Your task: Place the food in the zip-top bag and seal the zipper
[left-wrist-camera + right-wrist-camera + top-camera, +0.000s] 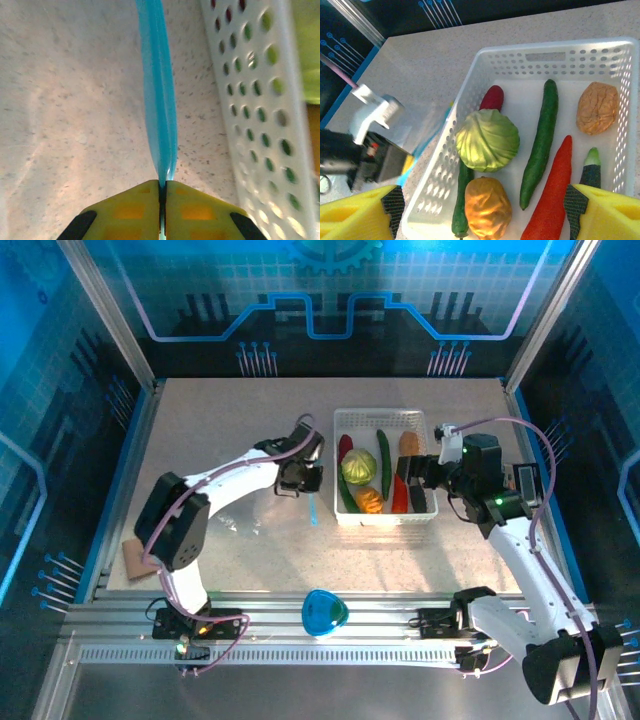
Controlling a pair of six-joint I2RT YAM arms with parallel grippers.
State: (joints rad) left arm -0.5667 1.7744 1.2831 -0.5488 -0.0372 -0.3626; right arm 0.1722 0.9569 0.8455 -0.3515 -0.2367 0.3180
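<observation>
The left hand (162,185) pinches the zipper (159,90) end.

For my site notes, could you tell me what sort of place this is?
Probably a robot lab cell or demo booth: aluminium frame posts, blue circuit-print wall panels, a slotted mounting rail fronting the table.

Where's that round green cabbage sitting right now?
In the top view, the cabbage lies inside the white basket, on its left side, beside a long cucumber.
</observation>
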